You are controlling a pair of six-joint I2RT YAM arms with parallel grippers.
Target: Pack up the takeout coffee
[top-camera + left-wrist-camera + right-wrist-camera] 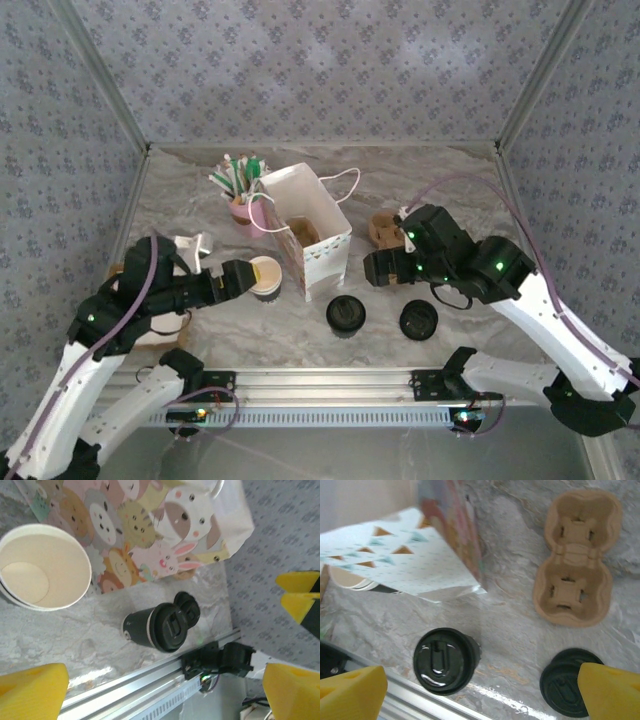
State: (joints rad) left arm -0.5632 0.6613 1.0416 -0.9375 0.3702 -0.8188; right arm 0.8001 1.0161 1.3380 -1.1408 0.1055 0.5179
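The takeout coffee cup (265, 276) stands open-topped and cream-white inside, just left of the paper bag (312, 238); it also appears in the left wrist view (42, 567). My left gripper (236, 279) is well above the cup, to its left, open, nothing between its yellow fingertips (30, 692). One dark cup with a black lid stands in front of the bag, with loose black lids to its right. My right gripper (375, 268) hovers open above them; in its wrist view one lidded cup (445, 660) lies between the fingers, the loose lids by the right fingertip (610, 690).
A brown moulded cup carrier (385, 228) (577, 555) lies behind the right gripper. A pink cup of straws and sticks (240, 200) stands at the back left of the bag. An aluminium rail (320, 382) runs along the near table edge.
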